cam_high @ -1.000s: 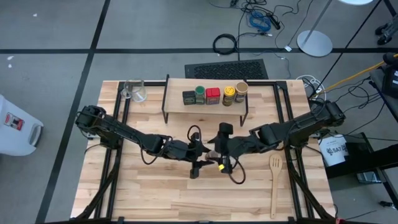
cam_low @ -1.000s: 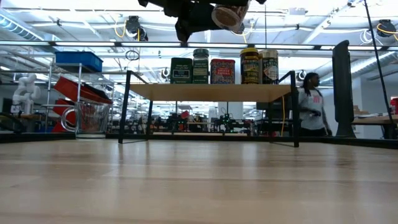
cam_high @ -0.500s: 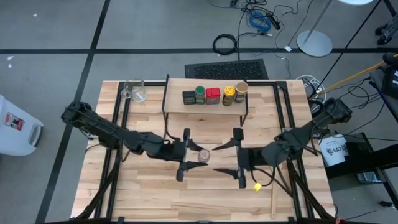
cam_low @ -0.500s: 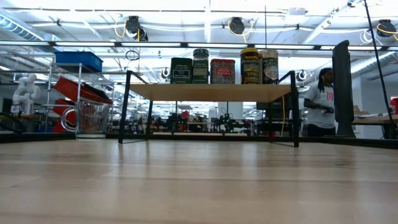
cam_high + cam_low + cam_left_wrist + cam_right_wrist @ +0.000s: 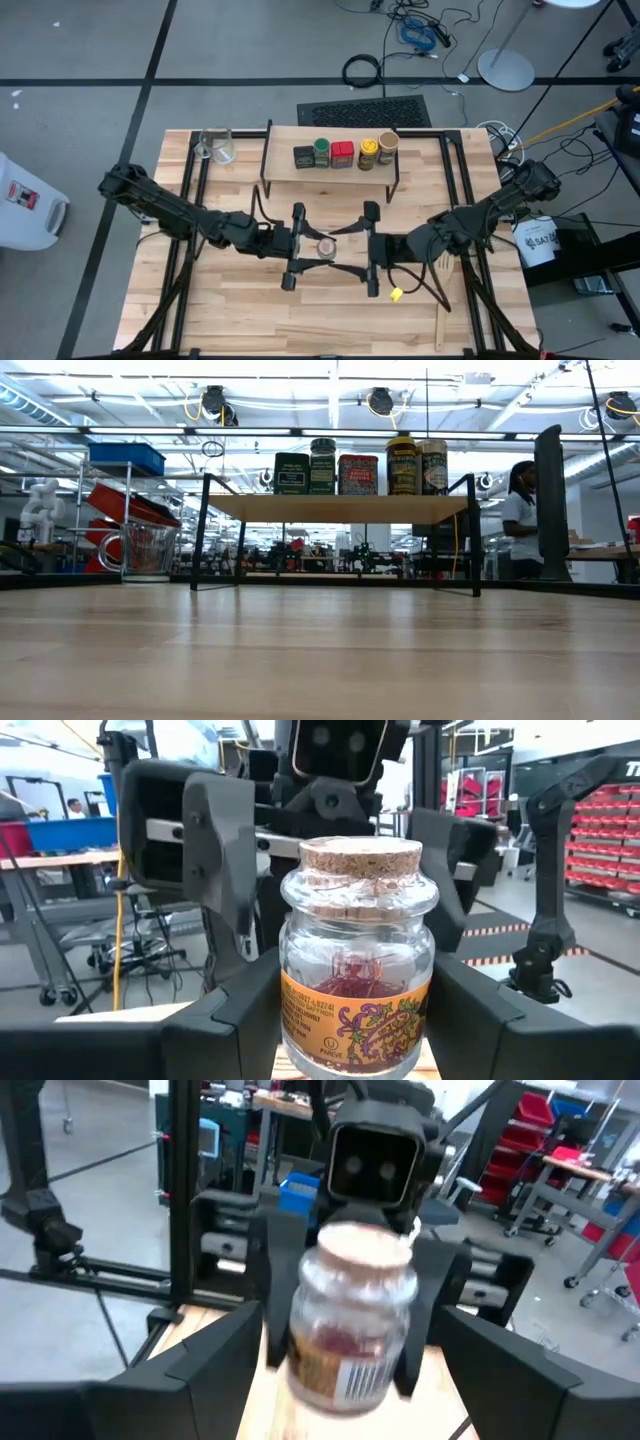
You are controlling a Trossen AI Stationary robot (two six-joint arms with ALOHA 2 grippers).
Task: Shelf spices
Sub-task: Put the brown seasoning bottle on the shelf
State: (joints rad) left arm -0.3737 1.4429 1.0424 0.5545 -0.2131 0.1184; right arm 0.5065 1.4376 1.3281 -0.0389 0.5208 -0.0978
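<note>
Item: small glass jar, cork stopper, printed paper label round the lower body, red threads inside, likely saffron. Location: held upright above the middle of the table, in front of the shelf, between the two arms, which face each other. Holder: left gripper, its fingers clasped on the jar's lower body at the label, one on each side. Right gripper: just beside the jar and facing it, fingers spread wide to either side, touching nothing. Shelf stock: five containers in a row, namely dark tin, green-lidded jar, red tin, yellow jar, tan jar; free plank remains at the left end. Handling, as a judgement: light, rigid, breakable if dropped; bare glass at the shoulder looks slick, the label band gives better purchase. The cork may be only pressed in, so it should not bear the lift. Best hold: across the body below the shoulder, kept upright, with a gentle squeeze. Also on the table: glass cup, spatula.
</note>
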